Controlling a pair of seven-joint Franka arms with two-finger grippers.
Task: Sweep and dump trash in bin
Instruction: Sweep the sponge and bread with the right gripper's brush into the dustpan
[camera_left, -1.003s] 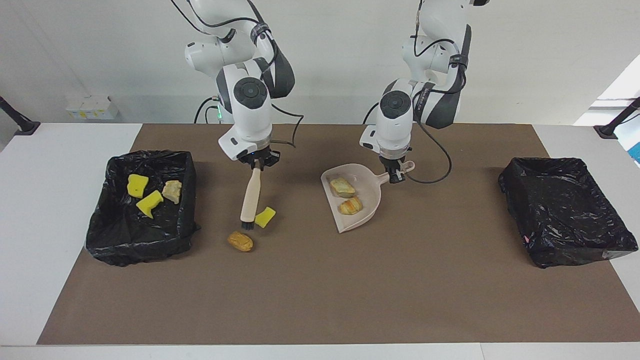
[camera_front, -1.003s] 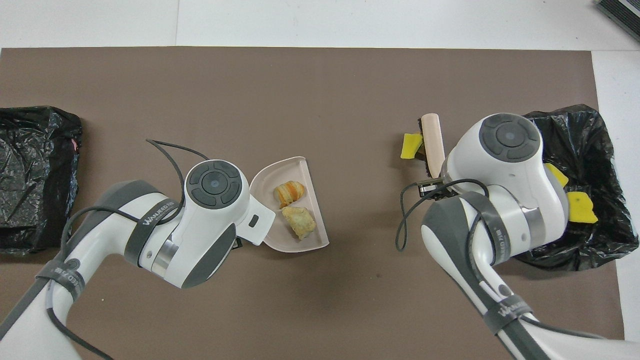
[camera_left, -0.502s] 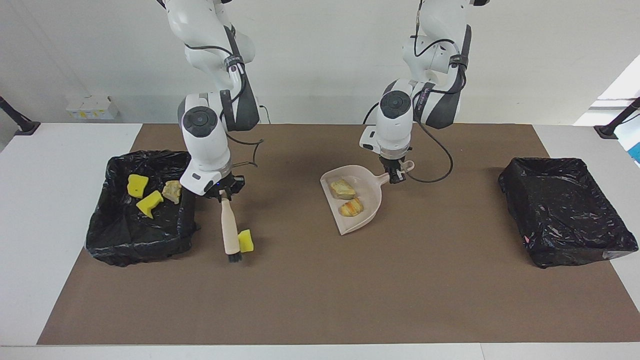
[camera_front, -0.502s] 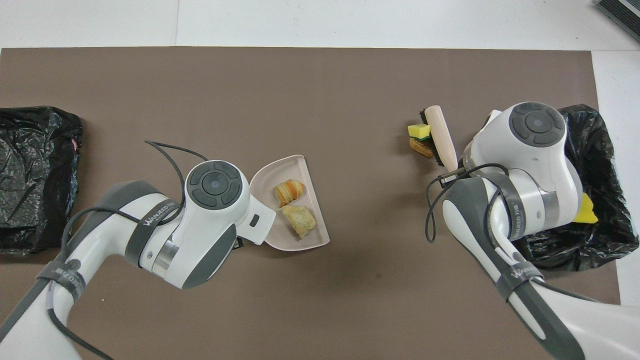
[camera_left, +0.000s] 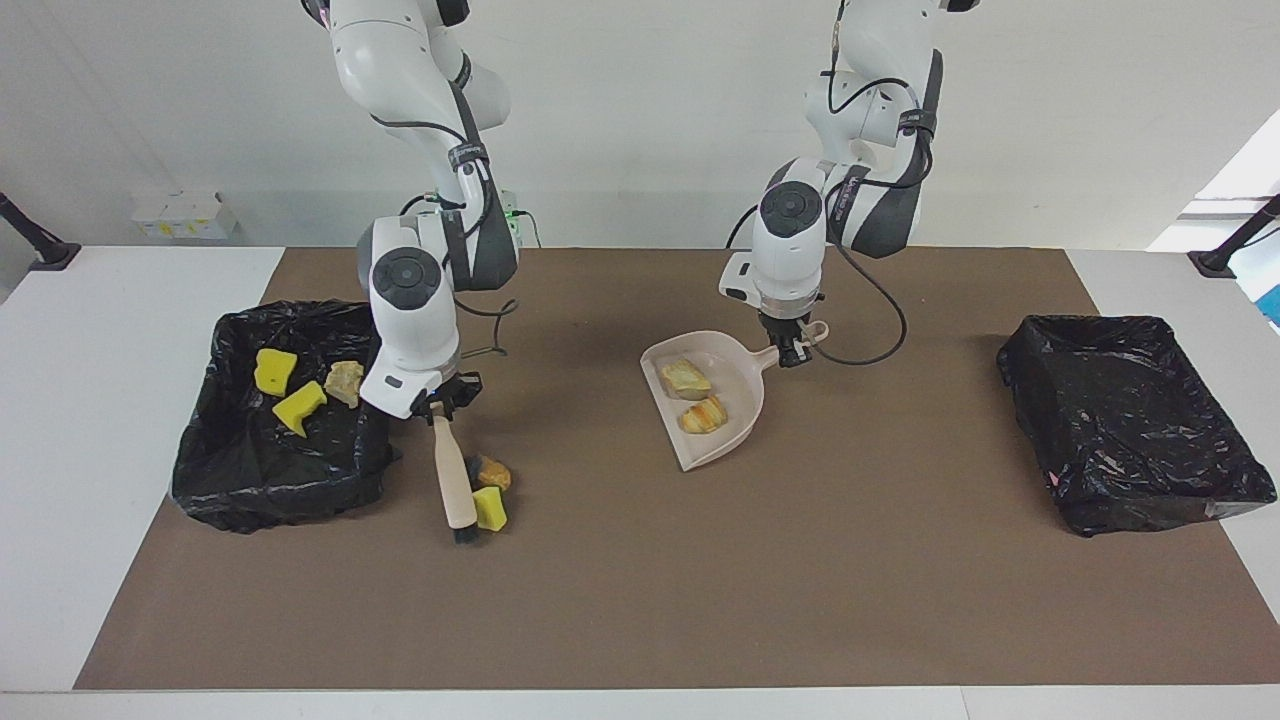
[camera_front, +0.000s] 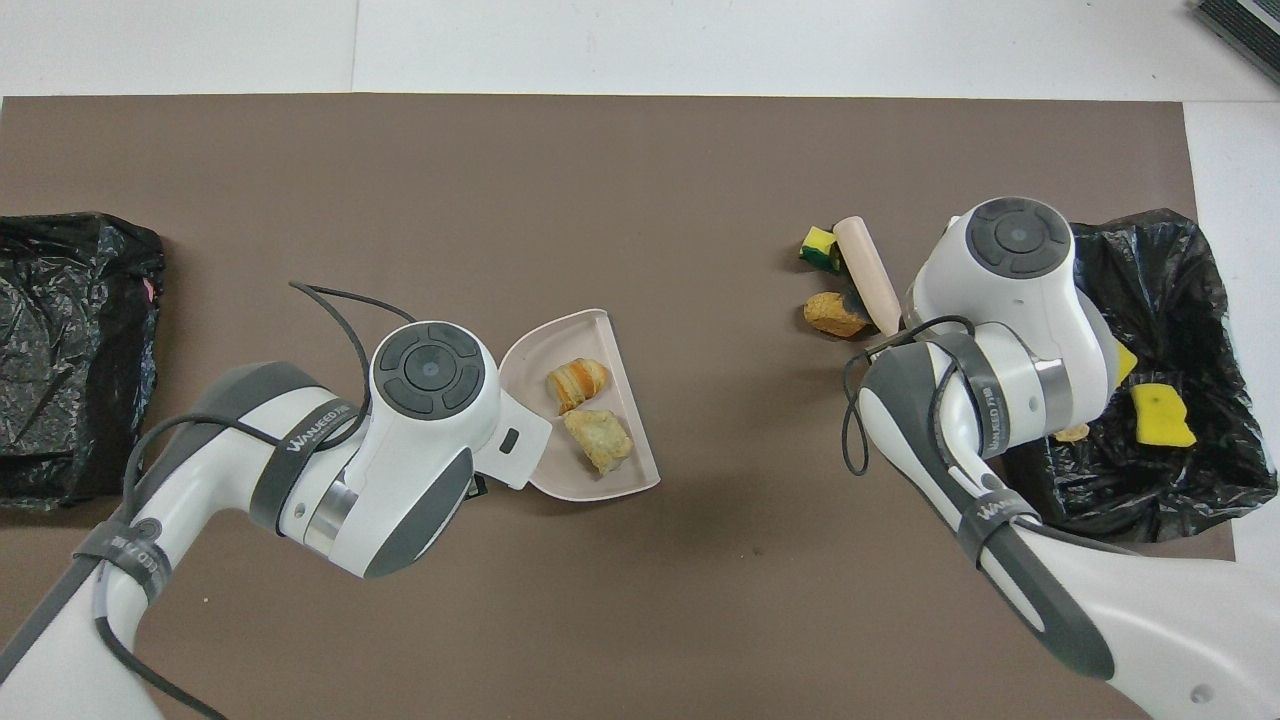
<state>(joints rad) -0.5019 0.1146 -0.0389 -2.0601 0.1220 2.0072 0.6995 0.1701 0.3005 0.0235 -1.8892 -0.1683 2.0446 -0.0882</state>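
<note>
Right gripper (camera_left: 443, 405) clamped on brush (camera_left: 453, 483), bristles beside two scraps (camera_left: 489, 492) for sweeping | left gripper (camera_left: 792, 347) gripping dustpan (camera_left: 738, 411) handle, pan flat as catcher.

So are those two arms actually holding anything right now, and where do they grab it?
Yes. The right gripper holds the brush by the top of its handle; the left gripper holds the dustpan by its handle.

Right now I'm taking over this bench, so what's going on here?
The right gripper holds a brush against two scraps on the mat beside the bin, which already has three pieces. The left gripper holds the dustpan by its handle, two pastry pieces in it.
</note>
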